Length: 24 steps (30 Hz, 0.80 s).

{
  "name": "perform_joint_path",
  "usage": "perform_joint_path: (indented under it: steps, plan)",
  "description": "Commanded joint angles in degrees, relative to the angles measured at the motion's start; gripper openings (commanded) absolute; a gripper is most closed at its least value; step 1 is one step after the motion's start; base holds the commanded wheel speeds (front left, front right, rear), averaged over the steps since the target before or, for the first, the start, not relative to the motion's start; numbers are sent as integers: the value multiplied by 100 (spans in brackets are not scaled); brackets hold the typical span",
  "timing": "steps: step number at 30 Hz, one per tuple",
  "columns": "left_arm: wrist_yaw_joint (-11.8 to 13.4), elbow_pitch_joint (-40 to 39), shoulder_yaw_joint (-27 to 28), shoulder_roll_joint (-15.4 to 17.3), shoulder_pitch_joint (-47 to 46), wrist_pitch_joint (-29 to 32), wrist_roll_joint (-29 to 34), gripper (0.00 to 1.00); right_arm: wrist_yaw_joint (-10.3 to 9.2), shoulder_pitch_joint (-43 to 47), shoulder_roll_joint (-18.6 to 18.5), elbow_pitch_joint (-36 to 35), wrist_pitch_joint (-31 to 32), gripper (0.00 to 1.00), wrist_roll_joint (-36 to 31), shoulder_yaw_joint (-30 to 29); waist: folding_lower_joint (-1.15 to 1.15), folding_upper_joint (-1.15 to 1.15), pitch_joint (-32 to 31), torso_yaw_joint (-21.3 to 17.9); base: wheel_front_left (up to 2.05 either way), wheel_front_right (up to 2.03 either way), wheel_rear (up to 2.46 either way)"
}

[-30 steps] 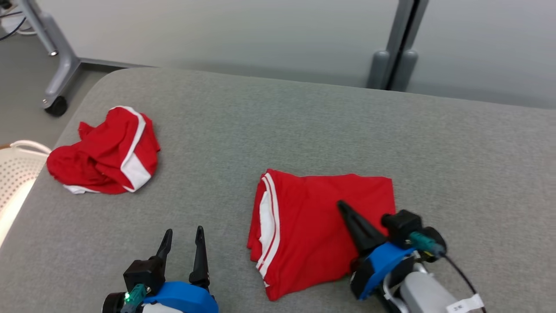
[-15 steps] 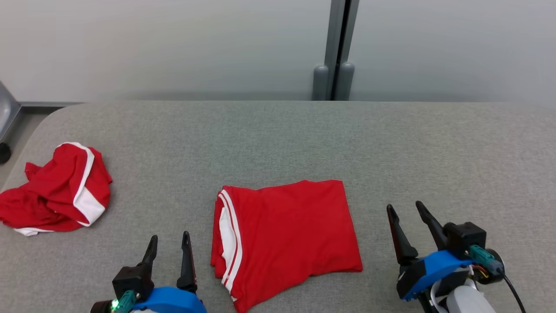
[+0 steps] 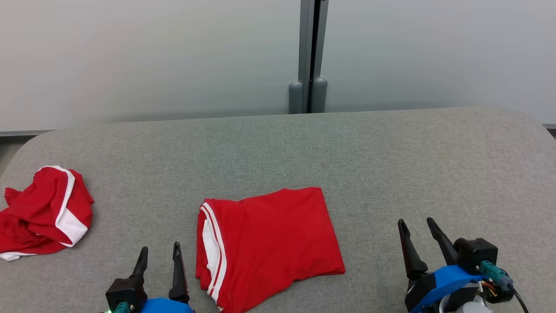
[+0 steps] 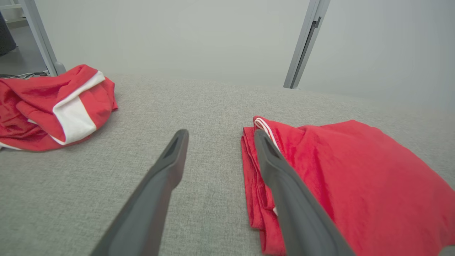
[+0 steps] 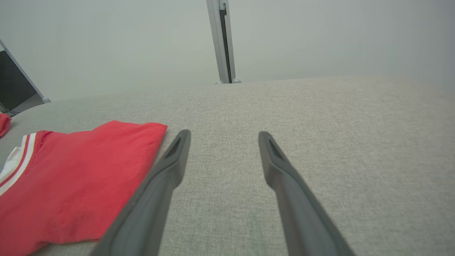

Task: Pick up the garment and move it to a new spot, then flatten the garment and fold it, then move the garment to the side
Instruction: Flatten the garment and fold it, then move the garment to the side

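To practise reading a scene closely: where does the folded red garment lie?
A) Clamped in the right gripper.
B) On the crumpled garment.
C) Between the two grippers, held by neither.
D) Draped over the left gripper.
C: the folded red garment lies flat on the grey table between the open left gripper and right gripper.

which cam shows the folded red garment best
The head view: the folded garment lies almost whole and unobstructed. The left wrist view sees it low, partly behind a finger; the right wrist view crops it at the frame edge.
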Motion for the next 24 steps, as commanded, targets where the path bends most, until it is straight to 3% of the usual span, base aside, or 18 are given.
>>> perform_joint_path:
  steps: [1, 10, 17, 24]
  plan:
    - [-3, -23, 30, -1, 51, -15, 22, 100, 0, 50, -14, -11, -30, 100, 32, 7, 1, 0, 6, 1, 0, 0, 0]
    - [-86, -4, -175, -1, -111, -15, -14, 100, 0, -89, -14, 277, -31, 100, 247, 232, 1, 0, 184, 283, 0, 0, 0]
    - [-119, 38, -418, 3, -286, -15, -58, 100, 0, -514, -16, 787, -30, 100, 559, 558, 1, 0, 464, 904, 0, 0, 0]
    - [-97, 47, -477, -4, -281, -15, -74, 100, 0, -1000, -19, 1439, -31, 100, 693, 509, 1, 0, 613, 1477, 0, 0, 0]
